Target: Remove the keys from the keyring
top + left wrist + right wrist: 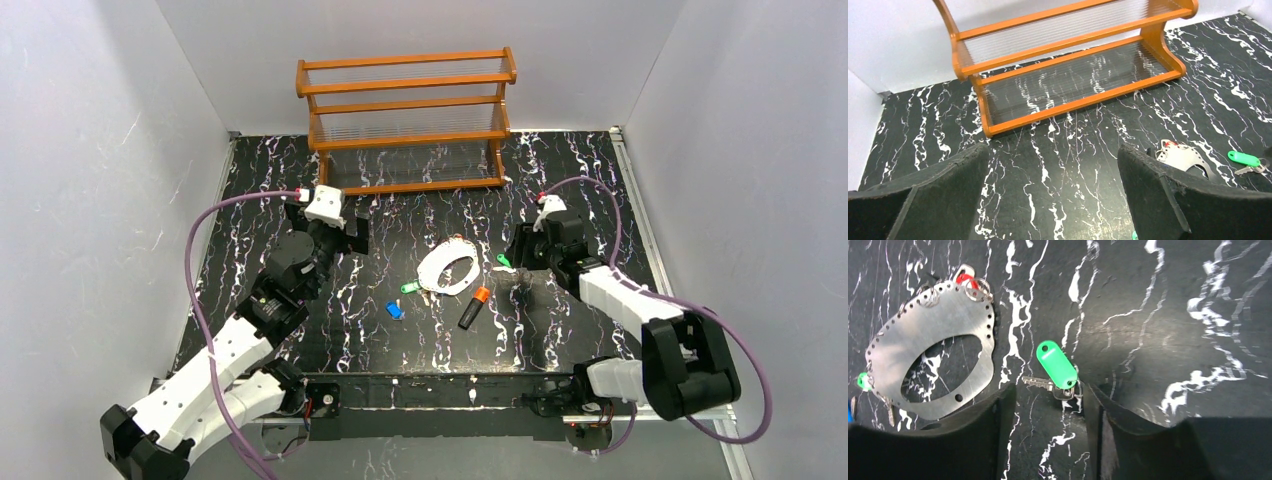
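From above, the left gripper hangs spread wide over bare surface, with the keyring well off to its right. The right gripper sits just beside a green key. In the left wrist view, the right finger hides the near edge of the keyring. In the right wrist view, the right gripper is parted and grasps nothing. The green key lies loose just ahead of its fingertips, and the keyring lies to the left, its lower rim in view.

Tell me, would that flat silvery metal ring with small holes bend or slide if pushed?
The flat silvery metal ring looks like rigid sheet, so probably stiff, not floppy. Lying flat on the glossy black marble-patterned table, it would likely slide rather than roll.
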